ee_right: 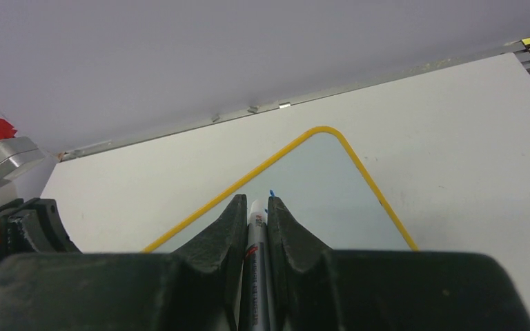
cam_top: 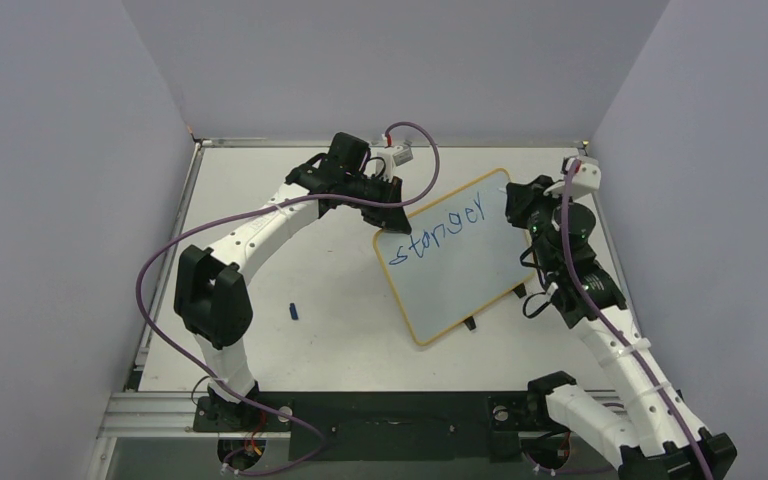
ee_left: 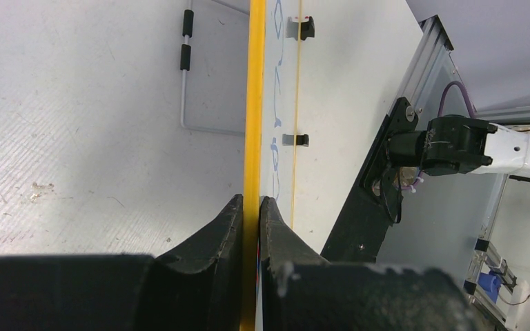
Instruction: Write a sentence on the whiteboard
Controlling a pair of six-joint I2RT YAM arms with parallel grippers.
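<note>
The whiteboard (cam_top: 455, 275), white with a thin yellow frame, stands tilted in the middle of the table on two black feet (cam_top: 473, 322). One blue word (cam_top: 438, 232) runs across its upper part. My left gripper (cam_top: 388, 215) is shut on the board's upper left edge, its fingers (ee_left: 231, 221) pinching the yellow frame (ee_left: 254, 103). At the word's right end my right gripper (cam_top: 520, 207) is shut on a grey-white marker (ee_right: 257, 224). The marker points at the whiteboard (ee_right: 317, 193), beside a small blue stroke (ee_right: 271, 194).
A small blue marker cap (cam_top: 294, 311) lies on the table left of the board. Grey walls enclose the table on three sides. A thin wire bracket with black sleeves (ee_left: 186, 41) shows beside the board's edge. The right arm's base (ee_left: 455, 145) sits by the aluminium rail.
</note>
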